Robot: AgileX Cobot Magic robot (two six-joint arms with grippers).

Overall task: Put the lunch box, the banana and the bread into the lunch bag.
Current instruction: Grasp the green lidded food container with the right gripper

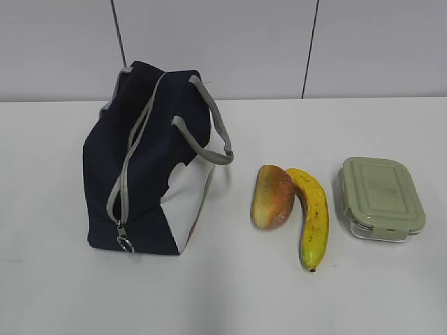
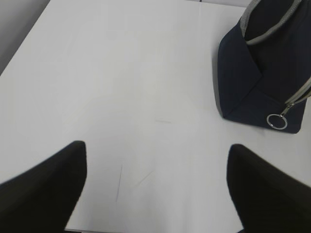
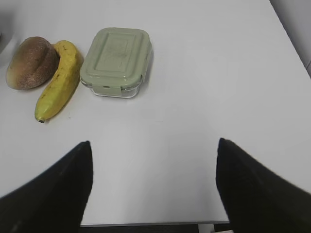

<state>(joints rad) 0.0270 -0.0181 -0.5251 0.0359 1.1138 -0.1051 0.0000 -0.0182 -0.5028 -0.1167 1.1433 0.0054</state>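
Note:
The navy lunch bag (image 1: 150, 164) stands on the white table at the left, zipper open, metal ring pull (image 1: 126, 245) at its near end. To its right lie the bread (image 1: 272, 196), the banana (image 1: 313, 215) touching it, and the lunch box (image 1: 381, 197) with its sage-green lid. No gripper shows in the exterior view. My left gripper (image 2: 158, 148) is open and empty over bare table, the bag (image 2: 265, 68) ahead to its right. My right gripper (image 3: 154, 145) is open and empty, with the lunch box (image 3: 117, 60), banana (image 3: 60, 80) and bread (image 3: 31, 63) ahead to its left.
A grey panelled wall (image 1: 279, 42) runs behind the table. The table's near edge (image 3: 146, 224) lies just under the right gripper. Its left edge (image 2: 22, 46) shows in the left wrist view.

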